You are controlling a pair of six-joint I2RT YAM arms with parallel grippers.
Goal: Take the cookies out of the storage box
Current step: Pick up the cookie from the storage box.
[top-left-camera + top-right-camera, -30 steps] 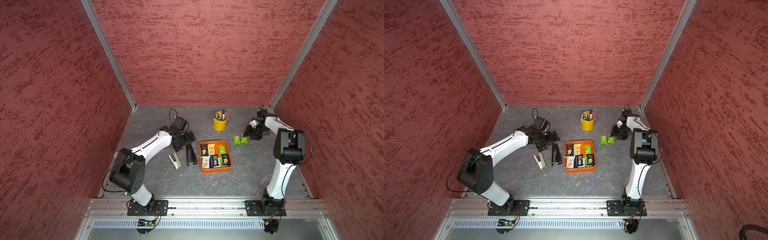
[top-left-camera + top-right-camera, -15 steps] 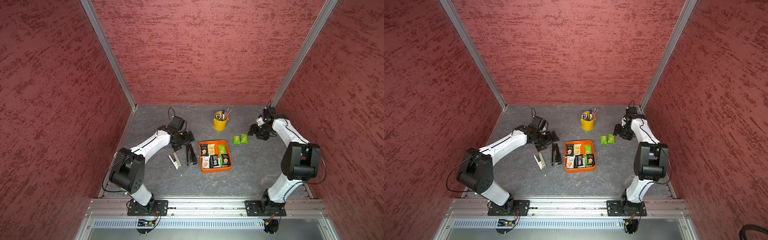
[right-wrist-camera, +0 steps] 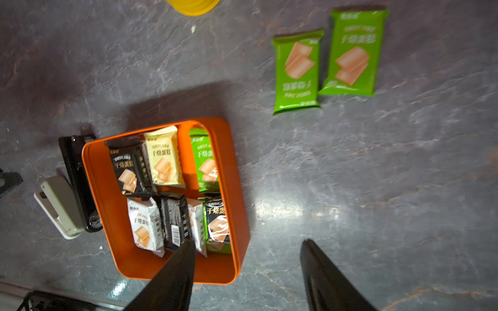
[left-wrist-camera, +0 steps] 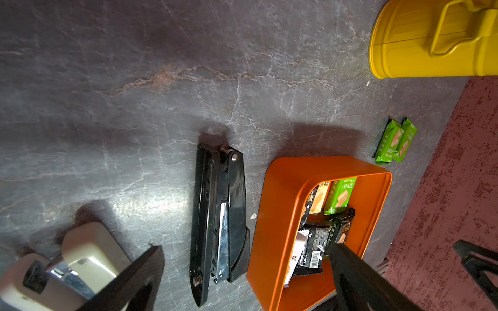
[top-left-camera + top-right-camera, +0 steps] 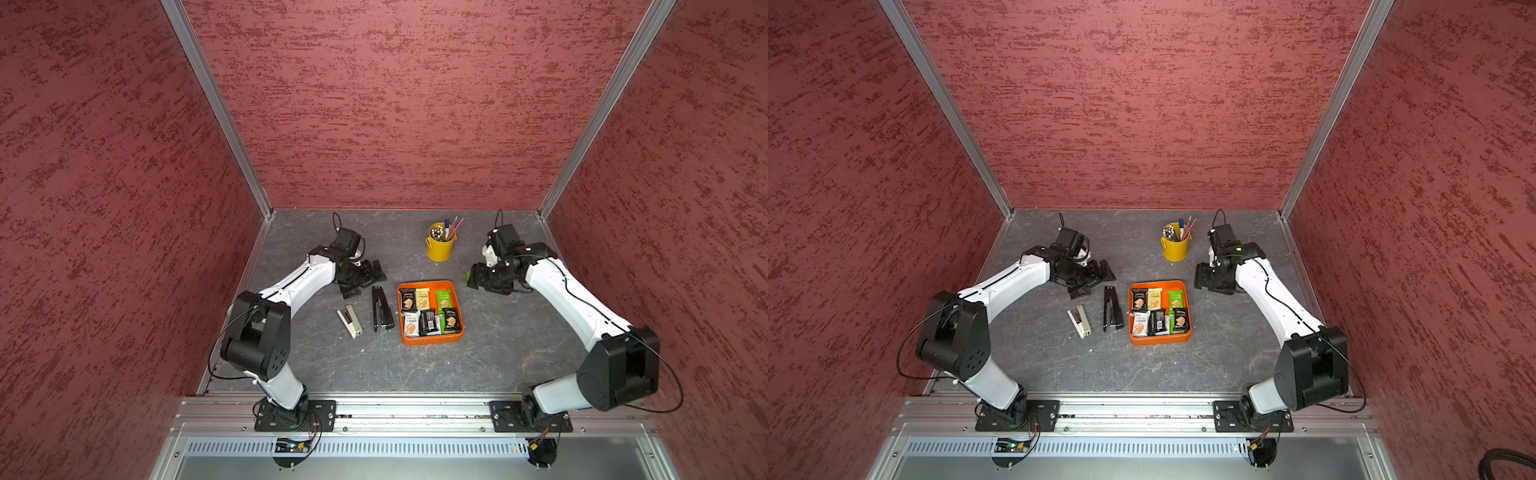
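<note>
At 10 o'clock of the storage box (image 5: 432,340): left end effector (image 5: 365,279), jaws spread wide, empty. At 9 o'clock, beige stapler (image 5: 350,321) and black stapler (image 5: 381,309), the black just beside the wall. Inside the rim, cookies (image 5: 428,313) in two rows. At 12 o'clock, pen bucket (image 5: 439,249). At 2 o'clock, two green packets (image 3: 350,53) on the counter (image 5: 498,353); right end effector (image 5: 480,279) there, jaws apart, empty. Bare counter from 3 to 6 o'clock.
</note>
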